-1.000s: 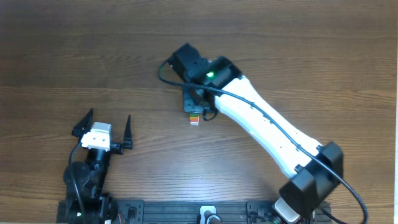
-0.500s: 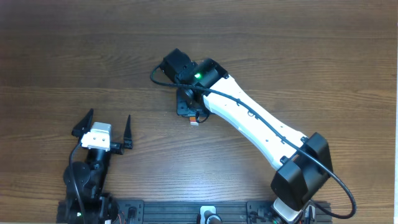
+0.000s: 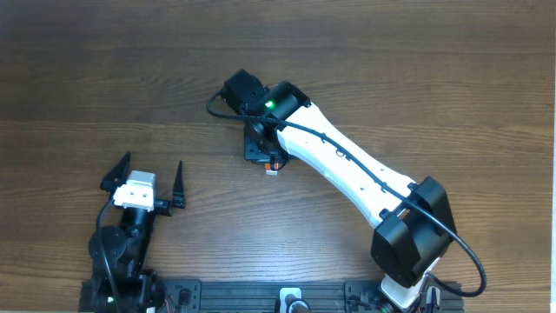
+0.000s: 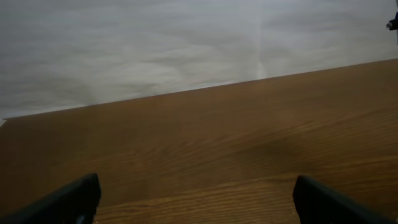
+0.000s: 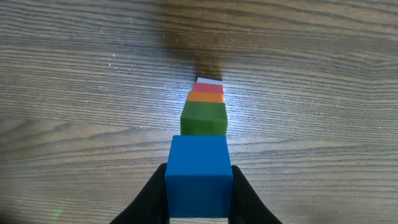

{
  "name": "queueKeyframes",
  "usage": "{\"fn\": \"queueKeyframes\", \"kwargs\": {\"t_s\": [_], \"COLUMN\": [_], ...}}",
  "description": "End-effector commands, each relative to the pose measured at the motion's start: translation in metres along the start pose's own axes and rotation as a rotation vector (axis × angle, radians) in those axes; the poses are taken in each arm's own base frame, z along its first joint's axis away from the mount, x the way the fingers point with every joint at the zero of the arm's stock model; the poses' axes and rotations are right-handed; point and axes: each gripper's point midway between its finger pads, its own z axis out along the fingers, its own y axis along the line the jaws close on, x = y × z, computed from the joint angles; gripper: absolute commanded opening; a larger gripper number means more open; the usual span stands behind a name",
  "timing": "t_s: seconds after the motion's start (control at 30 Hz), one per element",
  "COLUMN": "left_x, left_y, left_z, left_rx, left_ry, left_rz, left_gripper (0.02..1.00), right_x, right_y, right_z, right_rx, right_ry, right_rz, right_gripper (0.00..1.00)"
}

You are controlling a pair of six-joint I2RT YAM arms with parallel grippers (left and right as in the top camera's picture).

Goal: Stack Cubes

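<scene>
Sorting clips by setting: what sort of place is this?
Likely a robotics lab bench: a wood-grain table, a plain white wall behind it, and the right pincer holding a blue cube at a cube stack.

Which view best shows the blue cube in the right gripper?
Right wrist view: the blue cube sits unobstructed in the right gripper. Top view: the right arm hides it; the left wrist view faces the wooden table.

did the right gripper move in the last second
Yes. The right gripper, holding the blue cube, shifted toward the top view's left, measured against the cube stack.
</scene>
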Motion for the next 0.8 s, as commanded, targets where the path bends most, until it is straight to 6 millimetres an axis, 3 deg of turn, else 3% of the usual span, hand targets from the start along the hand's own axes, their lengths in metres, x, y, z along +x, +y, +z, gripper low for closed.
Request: {"fn": "queueKeyframes", "kwargs": {"t_s": [0.03, 0.8], "left_x": [0.001, 0.0], "left_y": [-0.001, -0.001], "left_z": [0.0, 0.0], "left_rx": [0.008, 0.008], "left_ry": [-0.003, -0.004], "left_rz": [0.018, 0.018], "left_gripper": [1.0, 1.0], "right_x": [-0.002, -0.008], "right_y": [0.005, -0.003], "right_z": [0.001, 0.011], "right_rx": [-0.004, 0.022], "right_ry": [-0.003, 0.007], "right_rz": [0.004, 0.025], "right_gripper": [0.064, 0.062]}}
